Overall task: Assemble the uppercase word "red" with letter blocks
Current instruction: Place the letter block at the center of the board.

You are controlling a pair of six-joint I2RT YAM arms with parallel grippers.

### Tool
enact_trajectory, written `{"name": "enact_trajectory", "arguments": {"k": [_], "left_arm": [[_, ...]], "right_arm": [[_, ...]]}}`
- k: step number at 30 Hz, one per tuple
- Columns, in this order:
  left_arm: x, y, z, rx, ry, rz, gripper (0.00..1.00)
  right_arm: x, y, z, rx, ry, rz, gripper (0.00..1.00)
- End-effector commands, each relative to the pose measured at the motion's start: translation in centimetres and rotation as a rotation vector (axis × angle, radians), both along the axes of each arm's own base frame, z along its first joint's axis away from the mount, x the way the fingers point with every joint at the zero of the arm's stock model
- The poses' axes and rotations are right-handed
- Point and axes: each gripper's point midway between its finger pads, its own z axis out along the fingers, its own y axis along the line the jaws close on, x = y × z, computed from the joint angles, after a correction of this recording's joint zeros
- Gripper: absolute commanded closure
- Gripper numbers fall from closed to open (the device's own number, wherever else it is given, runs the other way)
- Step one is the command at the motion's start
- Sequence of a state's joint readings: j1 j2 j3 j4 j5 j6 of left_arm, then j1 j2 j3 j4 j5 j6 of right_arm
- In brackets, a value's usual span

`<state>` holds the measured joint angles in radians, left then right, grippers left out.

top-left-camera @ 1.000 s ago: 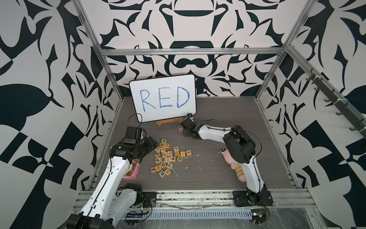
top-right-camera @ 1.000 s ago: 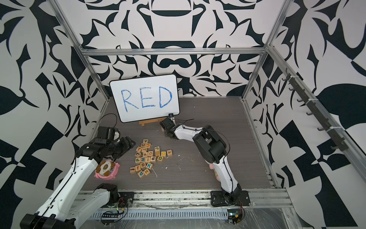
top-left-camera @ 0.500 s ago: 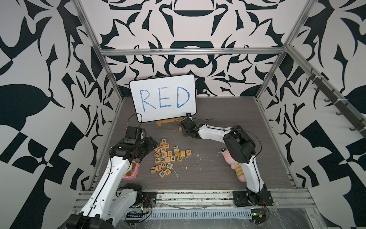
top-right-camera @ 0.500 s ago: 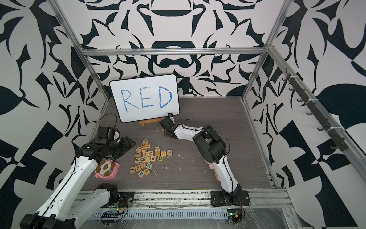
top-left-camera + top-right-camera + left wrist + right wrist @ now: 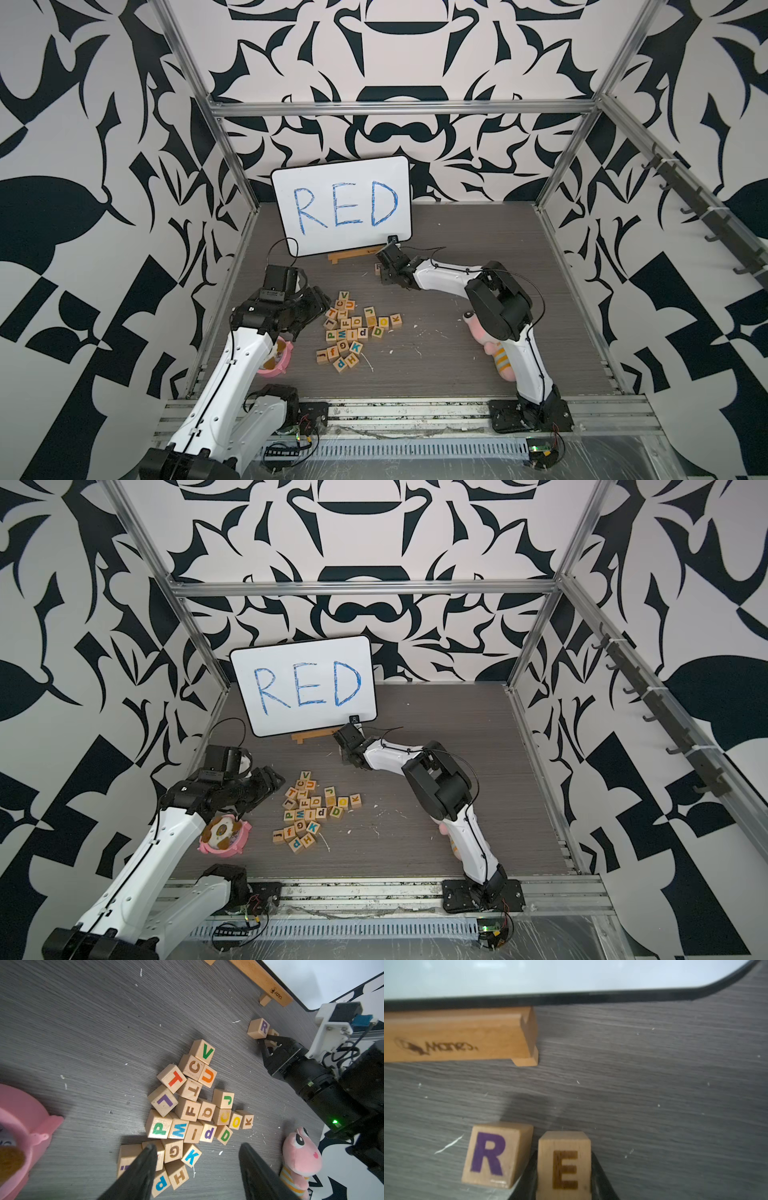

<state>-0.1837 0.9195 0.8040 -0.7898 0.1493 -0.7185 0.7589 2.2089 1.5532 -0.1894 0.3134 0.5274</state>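
Starting far left, passing the pink bowl and finding the left gripper hanging over the near edge of the loose letter blocks, with jaws spread and gripping nothing. Moving across the pile, spotting the green D block lying at its right side, touching the purple lowercase d block. Being careful there, going for the uppercase one only. Sliding right and back toward the whiteboard, catching the word half built just in front of the wooden stand. Seeing the purple R block resting on the table and, right beside it, the E block, apart by only a thin gap. Pinching that E from both sides with the right gripper, fingers pressing on its flanks. Not managing to tell fully seated from barely raised. Judging the step in hand as seating the E: lowering until flat, keeping its edge parallel to the R, narrowing the gap without knocking the R askew. Then opening just enough and lifting straight up, avoiding any drag on release. Leaving room on the far side of the E for the D. Finishing far right, noting the pink plush toy lying beside the right arm, well apart from the word.
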Motion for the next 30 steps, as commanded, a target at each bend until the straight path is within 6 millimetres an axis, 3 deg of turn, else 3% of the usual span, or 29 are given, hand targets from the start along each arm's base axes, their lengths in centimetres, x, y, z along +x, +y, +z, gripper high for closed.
{"name": "enact_trajectory", "arguments": {"k": [1, 13, 30], "left_arm": [[-0.36, -0.03, -0.21, 0.0, 0.019, -0.004, 0.33], [-0.34, -0.06, -0.21, -0.001, 0.019, -0.006, 0.33], [-0.34, -0.07, -0.17, -0.001, 0.017, -0.008, 0.33]], "right_arm": [[1.04, 0.67, 1.5, 0.035, -0.032, -0.001, 0.7], [1.25, 0.79, 1.55, 0.032, -0.034, 0.005, 0.61], [1.64, 1.07, 1.54, 0.023, -0.034, 0.007, 0.64]]}}
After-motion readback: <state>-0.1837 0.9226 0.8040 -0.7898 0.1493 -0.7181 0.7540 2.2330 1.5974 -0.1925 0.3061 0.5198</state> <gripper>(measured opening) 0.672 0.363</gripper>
